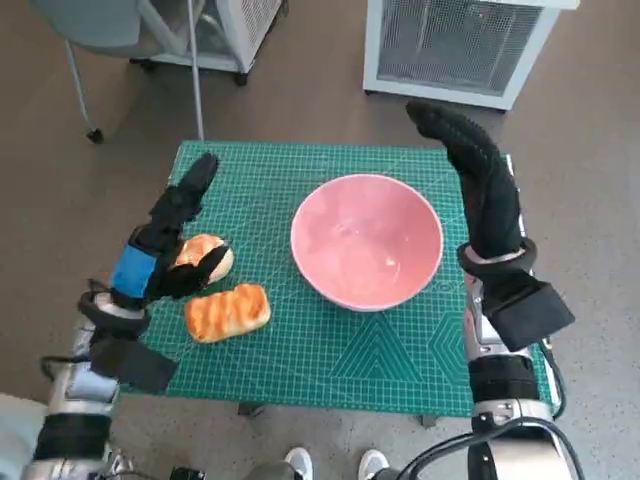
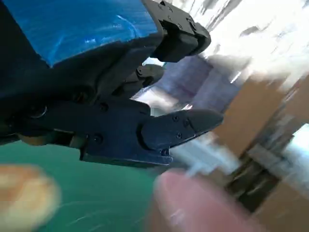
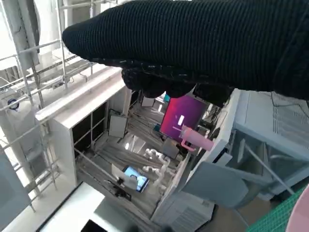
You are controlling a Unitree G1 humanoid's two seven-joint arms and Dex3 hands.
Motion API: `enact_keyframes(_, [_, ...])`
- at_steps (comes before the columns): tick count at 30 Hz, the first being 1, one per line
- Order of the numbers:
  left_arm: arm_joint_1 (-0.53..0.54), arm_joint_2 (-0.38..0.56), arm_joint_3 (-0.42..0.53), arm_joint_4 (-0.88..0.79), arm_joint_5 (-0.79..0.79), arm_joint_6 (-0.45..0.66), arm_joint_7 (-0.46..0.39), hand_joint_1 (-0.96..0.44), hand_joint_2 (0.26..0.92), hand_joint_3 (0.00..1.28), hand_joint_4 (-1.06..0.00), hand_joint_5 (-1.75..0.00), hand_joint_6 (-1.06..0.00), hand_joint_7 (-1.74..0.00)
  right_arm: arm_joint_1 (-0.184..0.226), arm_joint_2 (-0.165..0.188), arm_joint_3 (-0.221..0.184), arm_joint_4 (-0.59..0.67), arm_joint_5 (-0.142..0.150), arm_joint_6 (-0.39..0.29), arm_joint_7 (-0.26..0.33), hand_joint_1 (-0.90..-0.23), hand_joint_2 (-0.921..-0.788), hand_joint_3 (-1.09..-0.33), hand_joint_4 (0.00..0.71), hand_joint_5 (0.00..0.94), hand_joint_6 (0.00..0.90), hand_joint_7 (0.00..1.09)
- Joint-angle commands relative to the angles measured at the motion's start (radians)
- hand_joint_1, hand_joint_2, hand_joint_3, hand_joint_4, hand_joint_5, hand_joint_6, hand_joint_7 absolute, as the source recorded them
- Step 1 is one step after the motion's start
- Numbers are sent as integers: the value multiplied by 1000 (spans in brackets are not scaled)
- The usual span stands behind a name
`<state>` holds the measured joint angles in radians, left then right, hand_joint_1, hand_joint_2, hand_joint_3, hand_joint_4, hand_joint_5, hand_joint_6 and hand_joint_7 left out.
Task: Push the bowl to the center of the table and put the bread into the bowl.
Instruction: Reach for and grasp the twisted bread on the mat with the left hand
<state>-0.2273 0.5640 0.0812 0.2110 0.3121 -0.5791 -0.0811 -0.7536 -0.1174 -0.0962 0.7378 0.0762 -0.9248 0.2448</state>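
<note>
A: Is the bowl [image 1: 367, 240] sitting mid-table yet?
B: Roughly, empty; the right hand [image 1: 480, 185] is hovering beside it, fingers straight together. Both bread [image 1: 227, 311] pieces are lying under the left hand [image 1: 165, 240], fingers spread, nothing held

This looks like a lab or a workshop. A green cutting mat [image 1: 350, 350] with grid lines covers the small worktop, and beyond it on the grey floor [image 1: 300, 100] stand a white machine box with a grille [image 1: 460, 45] and a white wire cage [image 1: 235, 30]. The right wrist view shows white metal racks [image 3: 48, 58], a lit purple screen [image 3: 181, 118] and a small screen [image 3: 135, 179].
</note>
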Motion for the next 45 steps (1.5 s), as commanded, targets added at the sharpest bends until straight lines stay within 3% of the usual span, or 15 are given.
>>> enact_keyframes(1, [93, 71, 24, -217, 16, 213, -133, -579, 921, 258, -87, -1, -185, -11, 28, 0, -1, -2, 5, 22, -7, -646, -921, -820, 239, 0, -1, 632])
enact_keyframes(6, [144, 108, 19, -365, 28, 393, -246, -586, 921, 155, -84, -2, -224, -28, 25, 1, -3, 0, 1, 23, -15, -647, -921, -822, 240, 1, -1, 632])
enact_keyframes(10, [163, 118, 3, -426, 34, 475, -302, -568, 921, 78, -98, -5, -257, -38, 26, 5, -1, -4, -2, 23, -21, -647, -921, -822, 246, 4, -1, 635])
enact_keyframes(25, [130, 120, -105, -379, 144, 535, -348, -526, 888, 7, -141, -10, -296, -42, 32, 3, 1, -19, -10, 29, -32, -647, -921, -822, 251, 6, -1, 637])
enact_keyframes(45, [50, 101, -273, -268, 308, 711, -416, -528, 878, 0, -145, -2, -299, -31, 50, -13, 1, -59, -13, 48, -35, -632, -921, -830, 248, 3, -1, 631])
